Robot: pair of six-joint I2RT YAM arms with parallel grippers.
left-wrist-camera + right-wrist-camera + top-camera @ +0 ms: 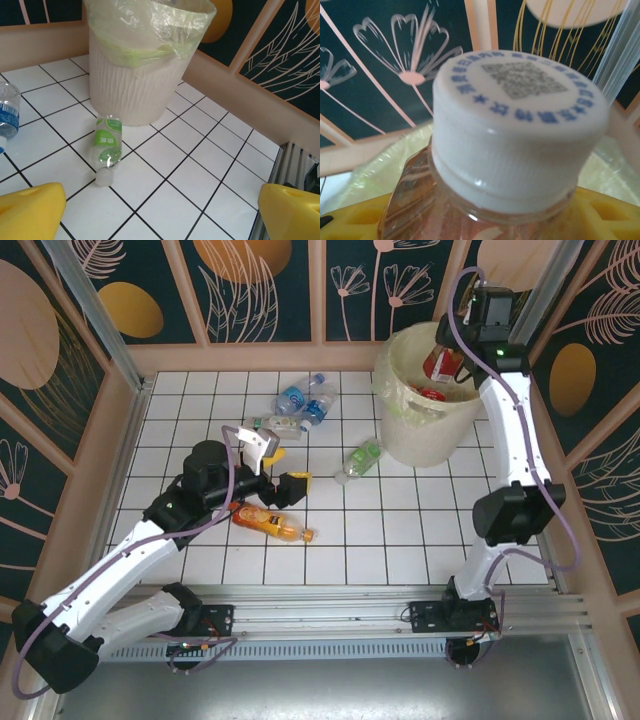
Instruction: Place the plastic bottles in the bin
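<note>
1. We see the right gripper (452, 352) clamped on a red-labelled bottle (441, 364), raised over the open mouth of the bin (430, 435).
2. From the right wrist, the bottle's white cap (520, 125) sits right in front of the lens, with yellow fingers (607, 215) on either side of the neck below it.
3. Directly beneath that gripper, inside the bin, we make out another bottle with a red label (432, 393) on the clear liner (388, 390).
4. The left gripper (282, 465) hangs high over the tiled table (400, 530) with its jaws spread wide and nothing between them.
5. From the left wrist, a green-labelled bottle (106, 147) lies on its side ahead of the fingers (30, 210), cap towards us, and the bin (135, 85) stands just beyond it.
6. An orange bottle (268, 523) lies just behind the left gripper, on the arm's side.
7. Blue-labelled bottles (303, 398) lie in a cluster to the left of where the left gripper points, well apart from the bin.
</note>
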